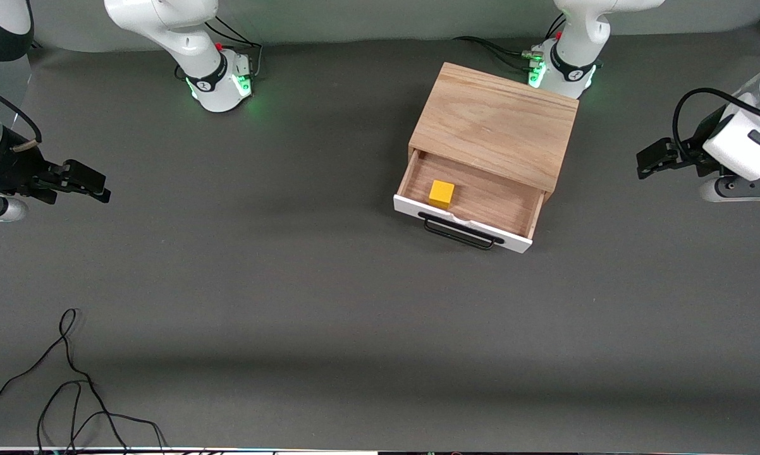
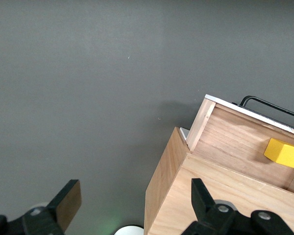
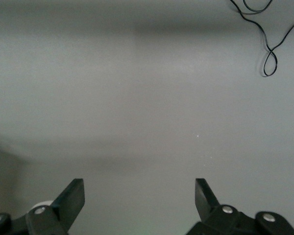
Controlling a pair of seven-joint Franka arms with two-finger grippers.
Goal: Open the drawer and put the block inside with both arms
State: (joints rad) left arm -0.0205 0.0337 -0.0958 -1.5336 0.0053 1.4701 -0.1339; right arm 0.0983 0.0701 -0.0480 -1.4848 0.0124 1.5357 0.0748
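Yellow and small, the block (image 1: 442,193) sits on the light wood floor of the drawer (image 1: 475,201), which stands pulled out of the oak-grain cabinet (image 1: 495,123). The block lies toward the right arm's end of the drawer, just inside the white front with its black bar handle (image 1: 461,231).

Neither hand touches anything. The left gripper (image 1: 650,159) hangs with its fingers (image 2: 202,198) spread apart, well clear of the cabinet toward the left arm's end of the table; in the left wrist view the open drawer and block show past its fingertips. The right gripper (image 1: 90,182) waits over bare grey table (image 1: 291,284), well apart from the block, its fingers (image 3: 206,198) likewise wide. A loose black cable (image 1: 70,385) lies near the front camera.
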